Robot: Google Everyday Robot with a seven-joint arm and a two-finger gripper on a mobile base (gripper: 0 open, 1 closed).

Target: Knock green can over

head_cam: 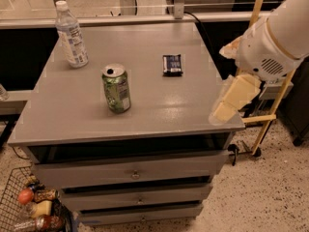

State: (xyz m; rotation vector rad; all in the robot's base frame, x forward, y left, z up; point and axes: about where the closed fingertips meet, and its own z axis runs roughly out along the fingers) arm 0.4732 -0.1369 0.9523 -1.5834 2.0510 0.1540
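Observation:
The green can (116, 88) stands upright on the grey table top (159, 105), left of the middle, its silver top with the pull-tab hole facing up. My gripper (231, 100) hangs at the end of the white arm (275, 37) over the table's right front corner. It is well to the right of the can and touches nothing.
A clear plastic bottle (71, 35) with a white cap stands at the back left. A small dark packet (172, 64) lies right of the can. Drawers (135, 174) sit below the top. A wire basket (29, 209) with food stands on the floor at left. A wooden frame (263, 115) stands at right.

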